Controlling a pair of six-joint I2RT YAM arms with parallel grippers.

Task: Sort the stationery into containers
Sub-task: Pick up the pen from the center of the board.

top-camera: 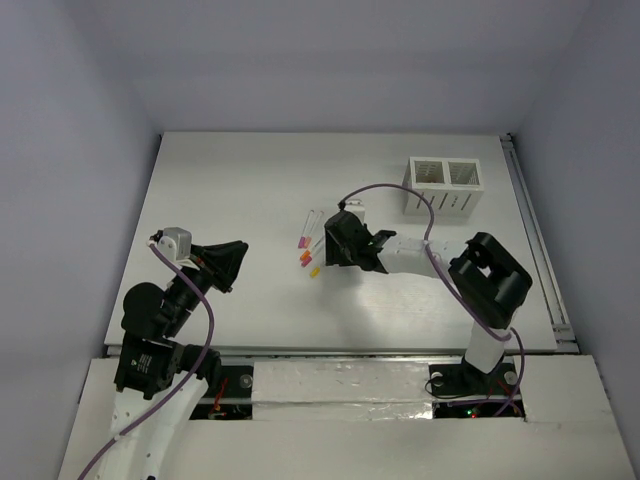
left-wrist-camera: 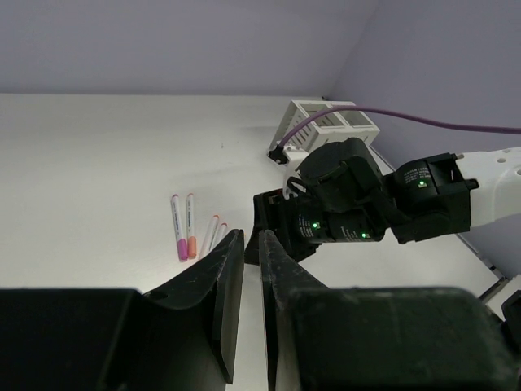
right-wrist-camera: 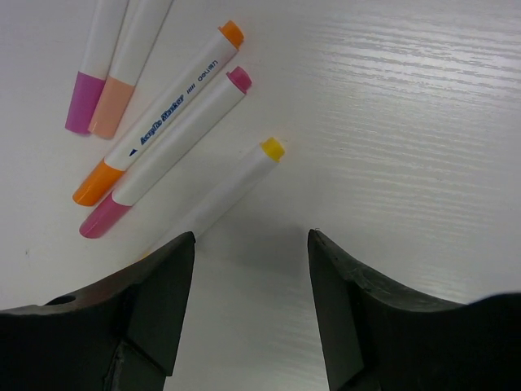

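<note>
My right gripper (right-wrist-camera: 251, 244) gapes wide, empty, not yet lined up to straddle the yellow pen (right-wrist-camera: 220, 191) at eleven o'clock; left gripper (left-wrist-camera: 250, 236) sits idle, nearly shut, empty.

Glossy plastic pens (right-wrist-camera: 175, 122) (matt, grained table (right-wrist-camera: 407, 122))

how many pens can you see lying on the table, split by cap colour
pink-capped white pens: 2
orange-capped white pens: 2 (one a paler orange)
yellow-capped white pen: 1
total: 5
</note>
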